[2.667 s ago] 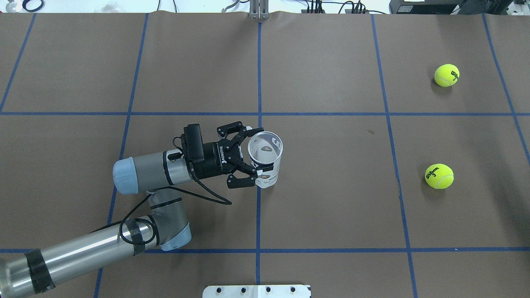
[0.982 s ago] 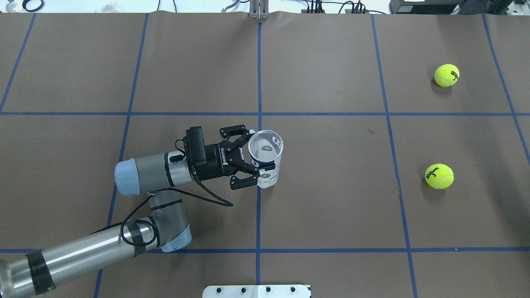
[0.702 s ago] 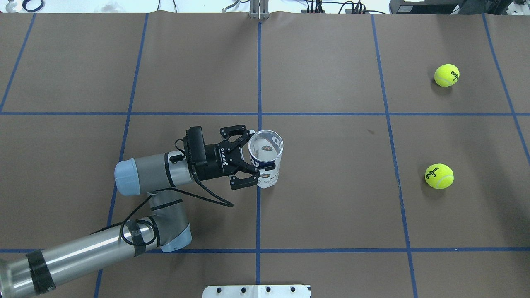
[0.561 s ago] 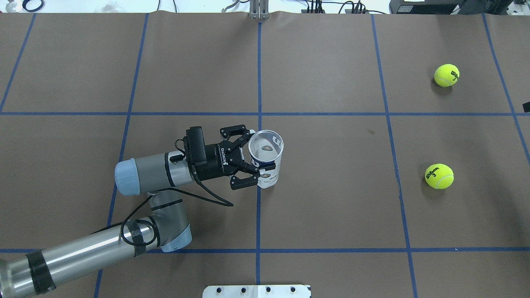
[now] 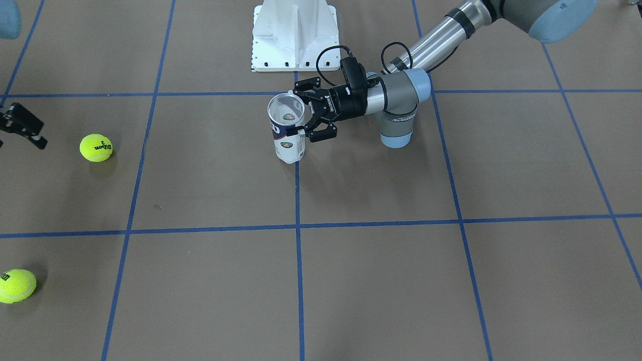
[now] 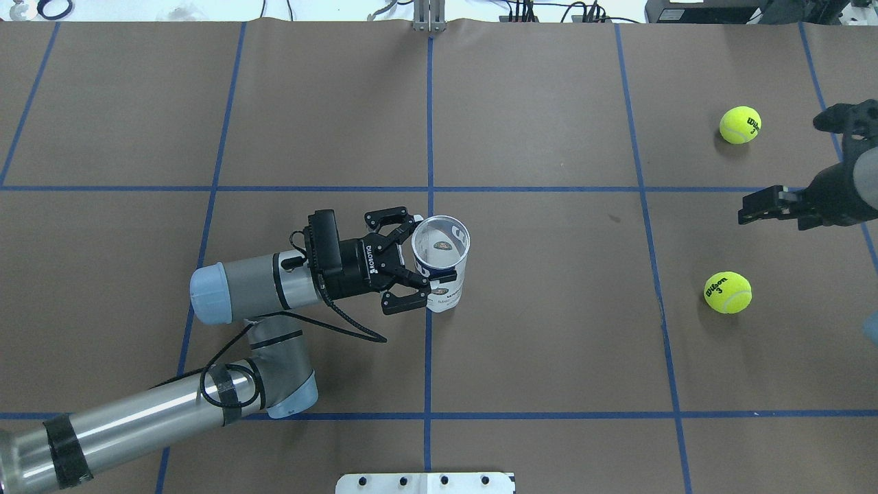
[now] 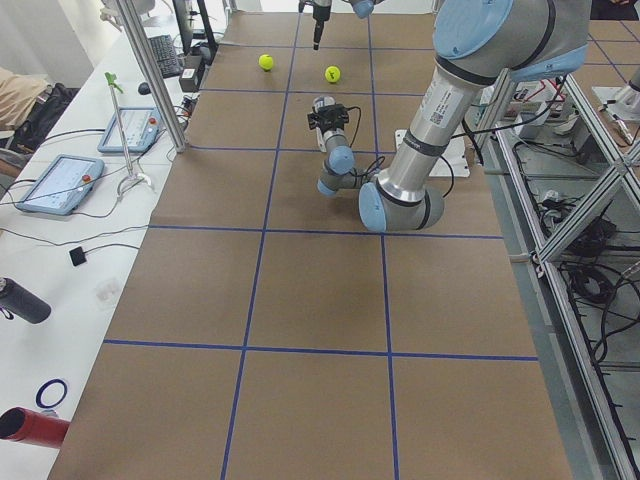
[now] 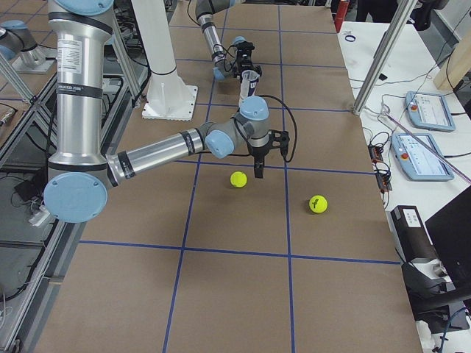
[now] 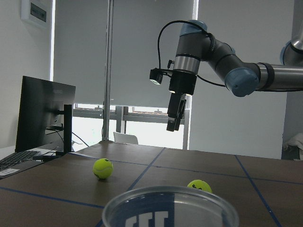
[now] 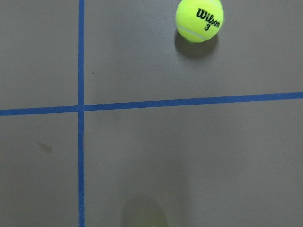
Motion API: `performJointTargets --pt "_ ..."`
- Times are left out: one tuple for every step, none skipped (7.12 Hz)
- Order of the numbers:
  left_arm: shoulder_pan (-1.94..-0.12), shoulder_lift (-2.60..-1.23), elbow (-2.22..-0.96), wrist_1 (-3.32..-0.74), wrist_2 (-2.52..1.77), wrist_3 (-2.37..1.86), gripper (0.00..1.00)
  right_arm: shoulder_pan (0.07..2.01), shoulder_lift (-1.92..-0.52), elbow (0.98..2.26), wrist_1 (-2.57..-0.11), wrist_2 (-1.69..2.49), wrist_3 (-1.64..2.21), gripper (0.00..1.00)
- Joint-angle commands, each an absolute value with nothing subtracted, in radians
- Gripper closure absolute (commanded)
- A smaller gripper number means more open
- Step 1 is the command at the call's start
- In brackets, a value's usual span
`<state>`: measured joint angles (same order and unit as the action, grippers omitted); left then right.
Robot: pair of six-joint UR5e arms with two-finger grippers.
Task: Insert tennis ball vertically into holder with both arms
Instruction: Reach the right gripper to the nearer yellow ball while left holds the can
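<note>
Now, upright holder [image 6: 447,293] in left end effector [image 6: 426,250].

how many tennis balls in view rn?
2. Both lie off to the robot's right: the far ball and the near ball, closer to the robot. None visible inside the tube.

1. The left arm [image 6: 137,418] is a silver tube with grey joints, light blue caps and black tape bands.
2. A black cable [image 6: 351,328] loops to the black left hand [image 6: 420,259], lettered white.
3. The right arm [image 8: 158,151] looks alike, with a white label.
</note>
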<state>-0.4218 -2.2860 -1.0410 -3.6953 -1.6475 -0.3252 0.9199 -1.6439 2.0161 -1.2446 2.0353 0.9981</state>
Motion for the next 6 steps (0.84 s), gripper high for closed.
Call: performJointTargets --pt "-0.422 -2.287 -1.043 -3.695 -1.646 -0.325 0.17 0.705 -1.655 2.023 -1.178 1.811 1.161 0.01" --pt "-0.422 -2.286 -1.043 -3.695 -1.646 -0.325 0.17 0.697 -1.679 2.025 -1.175 1.801 1.148 0.01" --pt "-0.422 -2.286 -1.043 -3.695 -1.646 -0.325 0.17 0.698 -1.706 2.025 -1.163 1.799 1.119 0.01" --pt "-0.422 -2.287 -1.043 -3.695 -1.646 -0.325 0.17 0.698 -1.739 2.020 -1.129 1.799 1.045 0.01" --pt "-0.420 -2.286 -1.042 -3.695 -1.646 -0.325 0.17 0.698 -1.776 1.991 -1.033 1.801 1.039 0.01" --pt "-0.422 -2.286 -1.040 -3.695 -1.646 -0.325 0.17 0.696 -1.782 1.949 -0.964 1.802 1.042 0.01"
